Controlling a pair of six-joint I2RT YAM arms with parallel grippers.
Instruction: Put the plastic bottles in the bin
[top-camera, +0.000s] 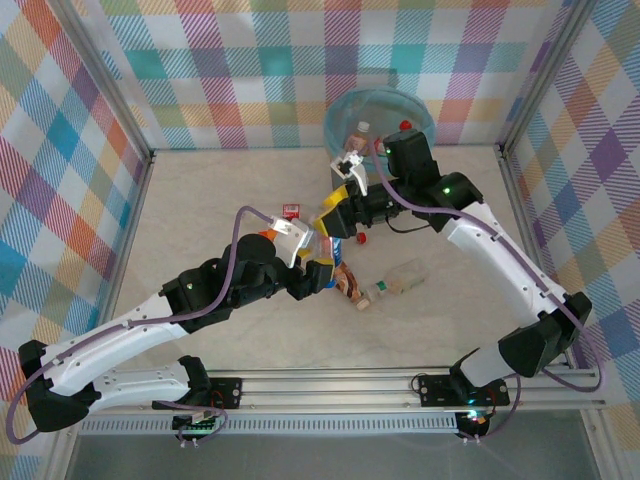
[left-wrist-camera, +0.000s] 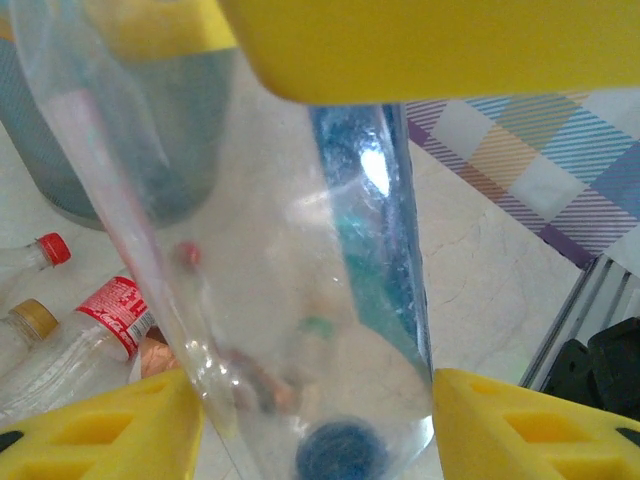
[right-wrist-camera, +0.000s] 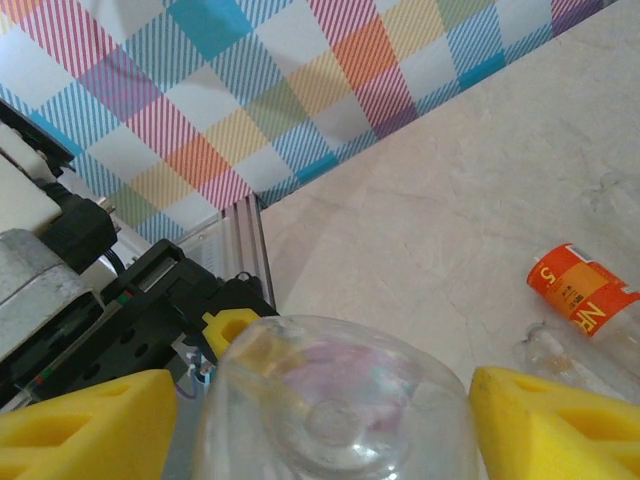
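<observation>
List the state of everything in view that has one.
left gripper: shut on the blue-labelled bottle
right gripper: around a clear bottle's base, grip unclear
bin: upright, bottles inside
loose bottle: lying on its side
brown bottle: lying on its side

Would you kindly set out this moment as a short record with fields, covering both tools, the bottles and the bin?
left tool: shut on a clear bottle with a blue label
right tool: closing on a bottle's base, seemingly the same one
bin: far side of the table, a pale-capped bottle inside
left on table: a lying bottle, clear; a brownish bottle beside it
</observation>
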